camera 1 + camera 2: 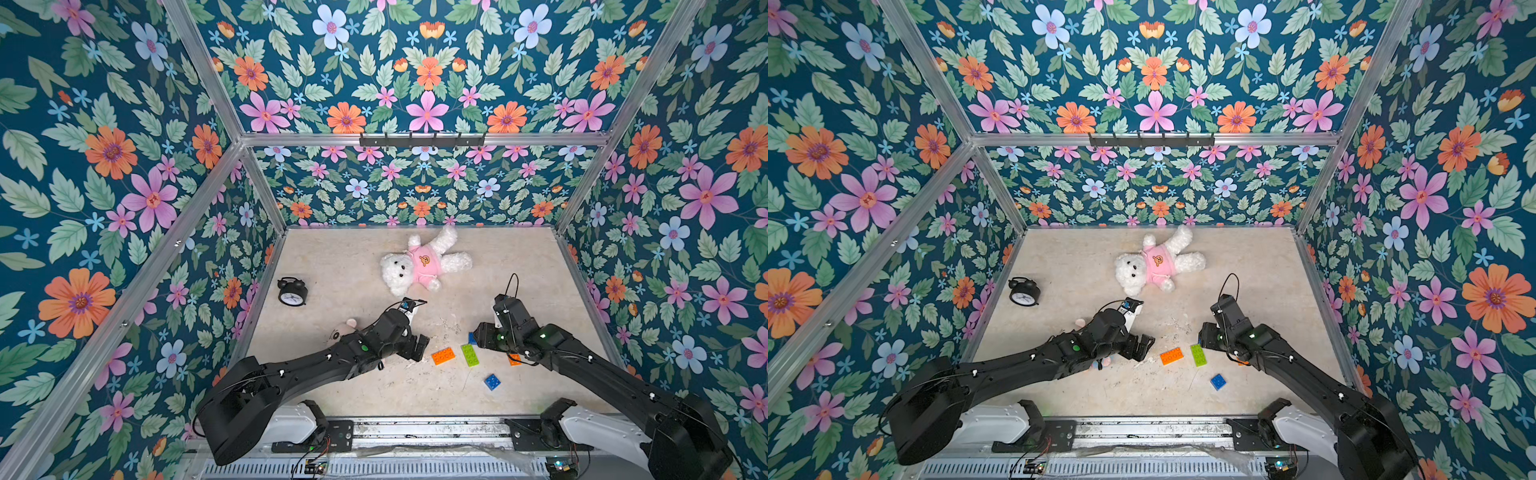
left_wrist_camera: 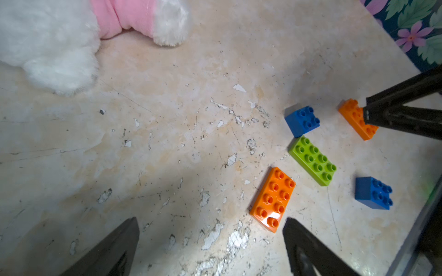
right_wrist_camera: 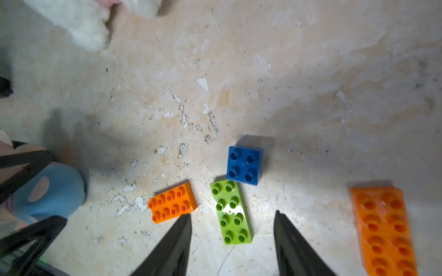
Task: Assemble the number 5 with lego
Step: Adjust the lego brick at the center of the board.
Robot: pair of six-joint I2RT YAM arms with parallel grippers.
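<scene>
Straddling the lime green brick (image 3: 231, 210), right gripper (image 3: 232, 213) has its jaws partly apart, not touching it and holding nothing. Blue brick (image 3: 244, 165) sits just past the tips. Left gripper (image 2: 211, 218) jaws are wide and empty, with the long orange brick (image 2: 272, 199) just beside one fingertip. Bricks are unjoined.

Right end effector (image 3: 232, 213): middle eight-stud brick (image 3: 231, 211) between its fingers in the wrist view. Forward four-stud brick (image 3: 244, 165) just ahead of that brick. Inner eight-stud brick (image 3: 172, 202) alongside, just right of left end effector (image 2: 211, 218). Outer eight-stud brick (image 3: 382, 229) off to its right. Rear four-stud brick (image 1: 492, 381) behind, toward the base. Teddy bear (image 1: 419, 264) well ahead on desk (image 1: 519, 270).
</scene>
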